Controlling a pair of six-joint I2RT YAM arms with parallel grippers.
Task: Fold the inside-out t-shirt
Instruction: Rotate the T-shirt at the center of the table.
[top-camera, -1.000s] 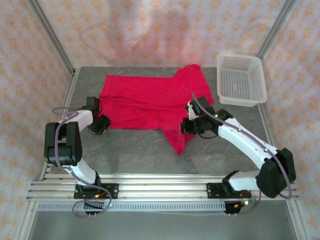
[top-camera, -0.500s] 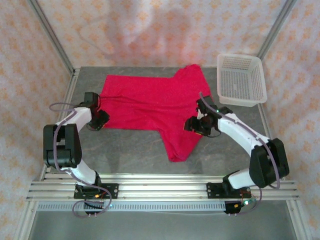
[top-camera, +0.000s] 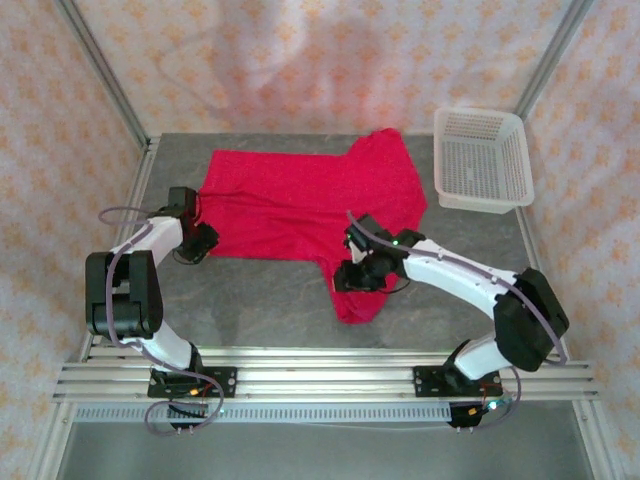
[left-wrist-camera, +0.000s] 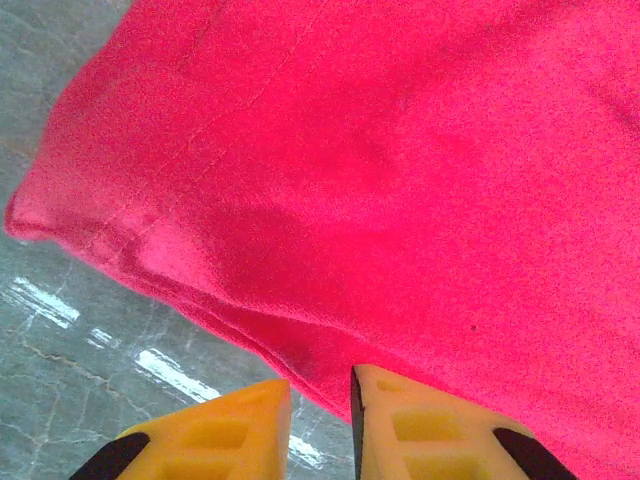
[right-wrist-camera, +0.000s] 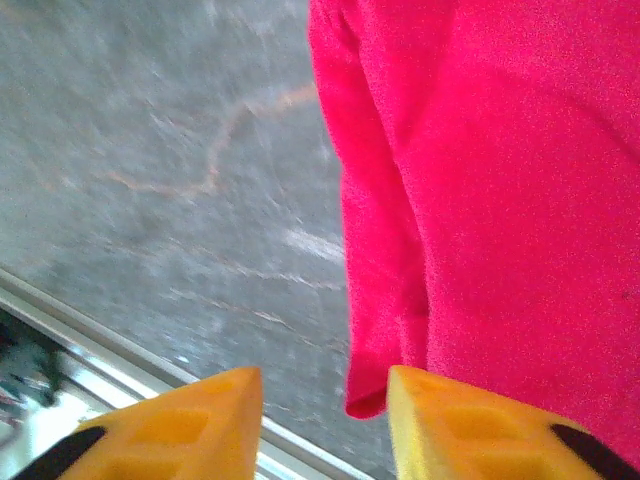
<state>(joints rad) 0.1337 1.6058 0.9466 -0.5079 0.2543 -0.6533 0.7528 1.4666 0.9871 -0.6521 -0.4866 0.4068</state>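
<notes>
The inside-out t-shirt (top-camera: 300, 200) is bright red and lies spread on the grey table (top-camera: 270, 290), with one flap reaching toward the near edge. My left gripper (top-camera: 203, 240) sits at the shirt's near left corner. In the left wrist view its yellow fingers stand a narrow gap apart (left-wrist-camera: 320, 385), with the hem (left-wrist-camera: 300, 360) just ahead and nothing pinched. My right gripper (top-camera: 352, 278) hovers over the near flap. In the right wrist view it is open (right-wrist-camera: 325, 380), and the flap's folded edge (right-wrist-camera: 375, 330) lies beside its right finger.
A white mesh basket (top-camera: 482, 160) stands at the far right corner of the table. Bare grey tabletop lies between the shirt's near edge and the metal rails (top-camera: 320, 375) at the front. Patterned walls close in the back and sides.
My right gripper has let go of the shirt, opened, and moved left and nearer, onto the near flap. The flap now lies flatter and longer. The left gripper has barely moved.
</notes>
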